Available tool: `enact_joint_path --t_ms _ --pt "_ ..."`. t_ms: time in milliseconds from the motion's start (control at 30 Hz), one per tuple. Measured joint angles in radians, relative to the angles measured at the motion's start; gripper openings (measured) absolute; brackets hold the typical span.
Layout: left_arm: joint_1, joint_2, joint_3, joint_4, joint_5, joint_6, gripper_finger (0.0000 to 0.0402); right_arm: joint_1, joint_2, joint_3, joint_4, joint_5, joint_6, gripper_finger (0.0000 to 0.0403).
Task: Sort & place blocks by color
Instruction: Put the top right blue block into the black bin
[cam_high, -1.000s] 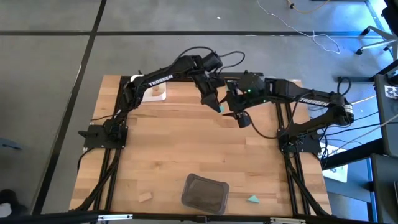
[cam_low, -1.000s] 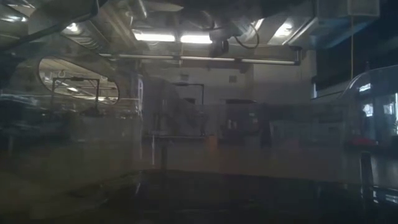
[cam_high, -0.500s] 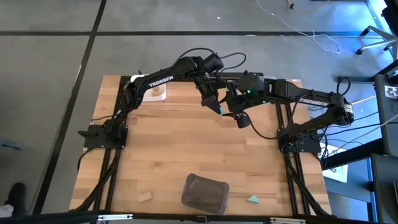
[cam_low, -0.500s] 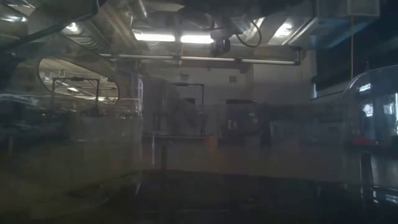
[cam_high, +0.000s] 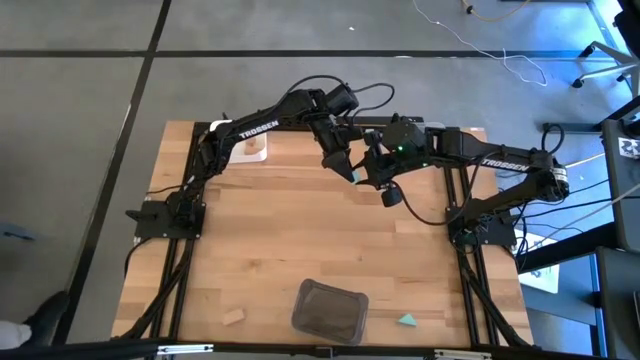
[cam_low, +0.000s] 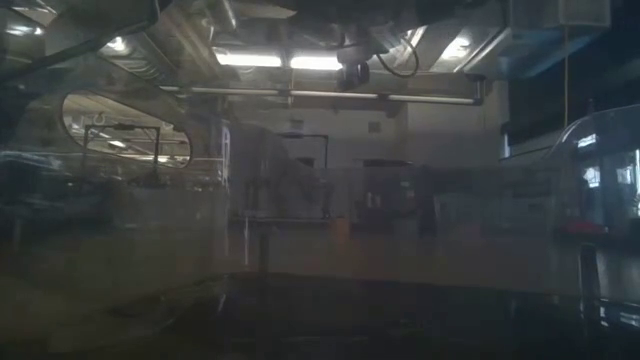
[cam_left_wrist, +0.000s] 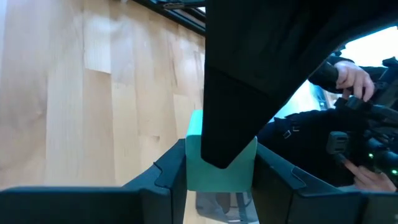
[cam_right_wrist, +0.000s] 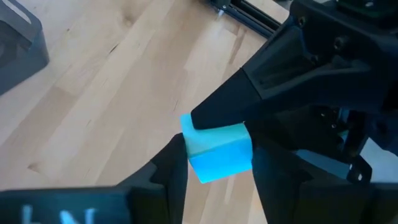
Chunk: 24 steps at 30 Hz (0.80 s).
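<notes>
A teal block hangs in the air above the table's far middle, between my two grippers. My left gripper reaches in from the left and is shut on it; in its wrist view the teal block sits between my left gripper's fingers. My right gripper comes from the right and is shut on the same teal block, with my right gripper closed around it. A pale block and a teal wedge lie flat near the near edge. My left gripper pinches the teal block by two opposite side faces between its two fingers, slanting down from the far left. The block is lifted clear of the table. The right gripper's dark finger covers the block's upper part. My right gripper pinches the same block by its sides between its two fingers, coming from the table's right. The block is clear of the table. The left gripper's finger lies on the block's top edge.
A dark grey tray sits at the near edge, between the pale block and the teal wedge. A white tray with a pale piece in it stands at the far left. A person's hands show beyond the table. The wooden middle is bare.
</notes>
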Motion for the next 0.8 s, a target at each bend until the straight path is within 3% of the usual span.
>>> enact_joint_path --t_ms 200,467,800 --pt "0.008 0.000 0.000 -0.004 -0.005 0.000 0.0123 0.009 0.001 0.000 0.003 0.012 -0.019 0.0144" --pt "0.033 0.000 0.000 -0.020 -0.028 0.011 0.0175 0.010 0.003 0.000 0.015 0.046 -0.008 0.0137" --pt "0.075 0.000 0.001 -0.029 -0.053 0.045 0.0178 0.009 0.003 0.000 0.010 0.091 -0.014 0.0137"
